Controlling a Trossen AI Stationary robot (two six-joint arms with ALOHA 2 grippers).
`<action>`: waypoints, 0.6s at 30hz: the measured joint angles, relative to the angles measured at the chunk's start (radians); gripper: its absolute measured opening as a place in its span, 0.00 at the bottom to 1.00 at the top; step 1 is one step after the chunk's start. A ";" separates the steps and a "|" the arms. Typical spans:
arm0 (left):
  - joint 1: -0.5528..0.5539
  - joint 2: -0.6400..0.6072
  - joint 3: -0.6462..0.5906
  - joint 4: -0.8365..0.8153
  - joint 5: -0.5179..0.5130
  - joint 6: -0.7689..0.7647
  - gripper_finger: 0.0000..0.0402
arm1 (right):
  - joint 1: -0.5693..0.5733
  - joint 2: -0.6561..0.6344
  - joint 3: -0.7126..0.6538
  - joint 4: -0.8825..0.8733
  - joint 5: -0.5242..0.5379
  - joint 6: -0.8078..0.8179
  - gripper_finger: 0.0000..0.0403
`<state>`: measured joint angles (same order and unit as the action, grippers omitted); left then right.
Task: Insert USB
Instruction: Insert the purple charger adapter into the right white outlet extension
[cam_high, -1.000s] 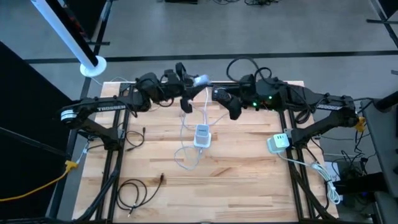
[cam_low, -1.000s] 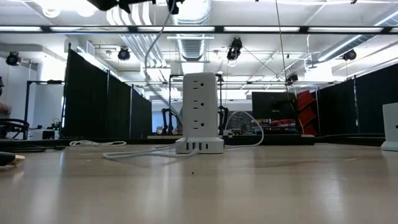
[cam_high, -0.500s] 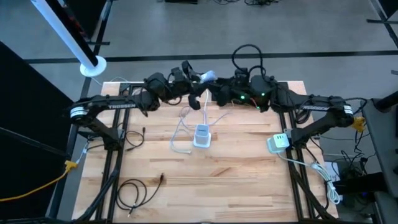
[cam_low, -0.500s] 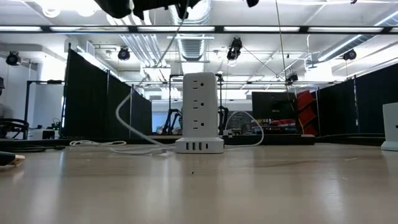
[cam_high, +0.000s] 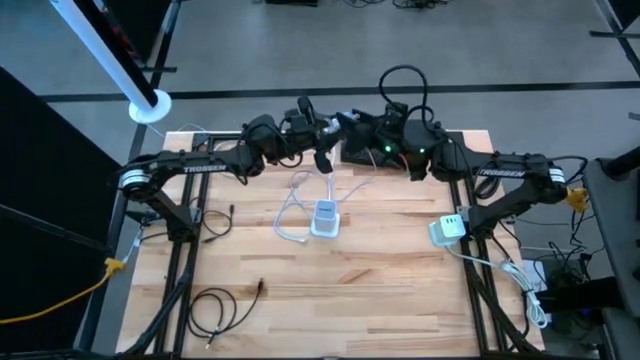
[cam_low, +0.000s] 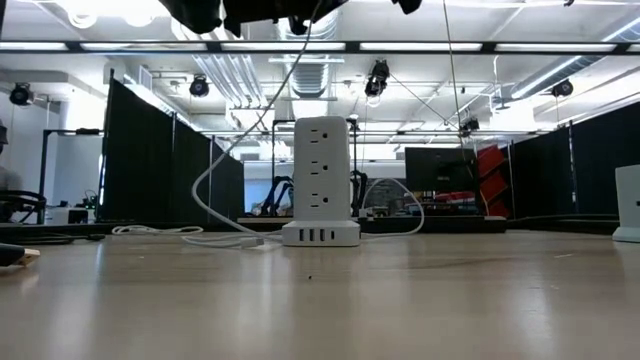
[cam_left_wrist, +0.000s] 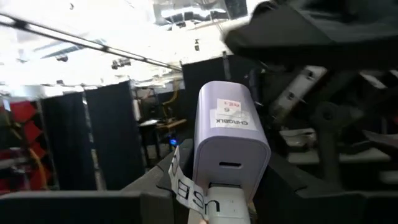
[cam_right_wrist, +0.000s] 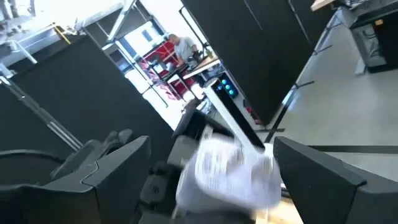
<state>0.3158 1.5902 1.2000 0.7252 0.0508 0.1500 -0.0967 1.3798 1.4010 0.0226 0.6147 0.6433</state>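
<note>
While both arms meet in the air over the far edge of the wooden table (cam_high: 400, 250), the left gripper (cam_high: 322, 140) is clenched on a pale lilac USB charger block (cam_left_wrist: 229, 134), with a white cable (cam_high: 300, 205) trailing from it down to the tabletop. From the left wrist view, the charger block stands upright between that arm's fingers, a small label near its top, a slot-shaped port in its face, and a white tag lettered "USB" just below. The right gripper (cam_high: 350, 135) sits just beside the block with its jaws spread wide; in its own wrist view the two dark fingers (cam_right_wrist: 118, 162) stand on either side of the blurred charger, not yet touching it as far as can be told. A white power tower (cam_low: 322, 180) with outlets up its side and ports along its base stands near the table's middle, well below both grippers. A second white power strip (cam_high: 449, 228) rests near the right edge, and a loose dark cable (cam_high: 215, 305) lies at the near left. Judging from this, the step in hand is a mid-air handover or a steadying grip. To do it well, the right jaws should centre on the block's flat sides before closing, the left grip should stay firm until then, and the cable needs slack so it does not tug the block askew.
</note>
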 joint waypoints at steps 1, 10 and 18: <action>0.002 0.000 0.000 0.003 -0.002 0.002 0.29 | 0.000 0.003 0.000 0.002 0.005 0.001 0.80; 0.046 0.002 0.000 0.087 -0.021 -0.026 0.29 | -0.004 0.038 0.000 0.082 0.041 -0.004 0.77; 0.052 0.006 0.000 0.096 -0.004 -0.056 0.29 | -0.009 0.059 0.000 0.145 0.050 -0.006 0.77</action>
<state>0.3676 1.5967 1.2003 0.8216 0.0468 0.0944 -0.1053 1.4392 1.4010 0.1673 0.6649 0.6369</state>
